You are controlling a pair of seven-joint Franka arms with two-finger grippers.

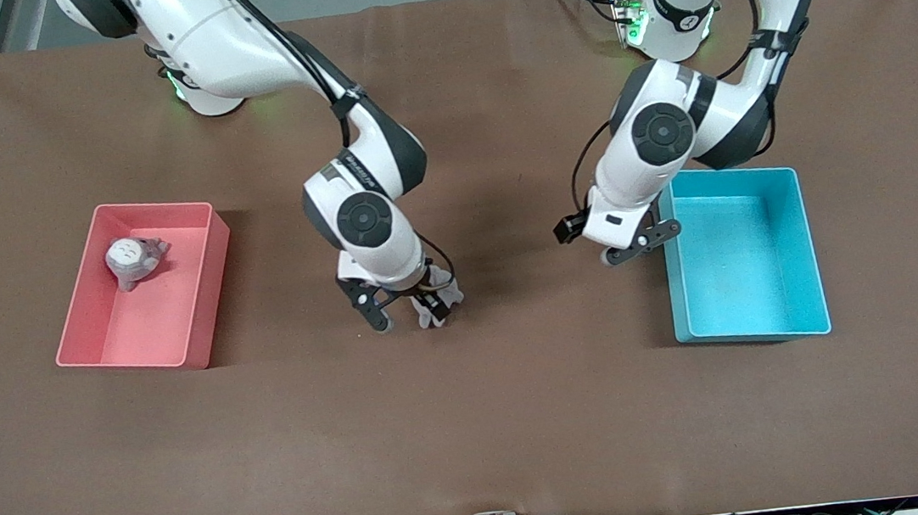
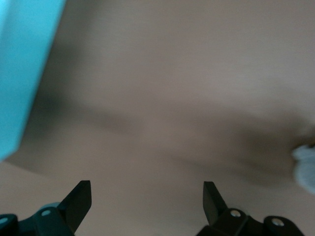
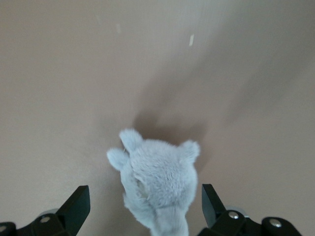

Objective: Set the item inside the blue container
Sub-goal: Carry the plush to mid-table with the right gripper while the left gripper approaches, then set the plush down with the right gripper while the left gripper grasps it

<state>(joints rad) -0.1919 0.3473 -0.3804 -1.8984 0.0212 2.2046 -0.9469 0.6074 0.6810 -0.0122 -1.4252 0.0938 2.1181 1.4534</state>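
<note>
A pale grey plush toy [image 1: 442, 297] lies on the brown table mat near the middle. My right gripper [image 1: 406, 317] is low over it and open. In the right wrist view the toy [image 3: 158, 182] sits between the spread fingers [image 3: 75, 205], touching neither. The light blue container [image 1: 744, 255] stands toward the left arm's end of the table with nothing in it. My left gripper [image 1: 641, 244] hangs open and holds nothing, just beside the container's wall that faces the table's middle. The left wrist view shows that wall [image 2: 22, 73], bare mat under the left gripper [image 2: 146, 204], and the toy [image 2: 306, 166] at the frame's edge.
A pink bin [image 1: 200, 306] of the same size stands toward the right arm's end of the table. It holds another grey plush toy [image 1: 133, 259]. Bare brown mat lies between the two bins and toward the front camera.
</note>
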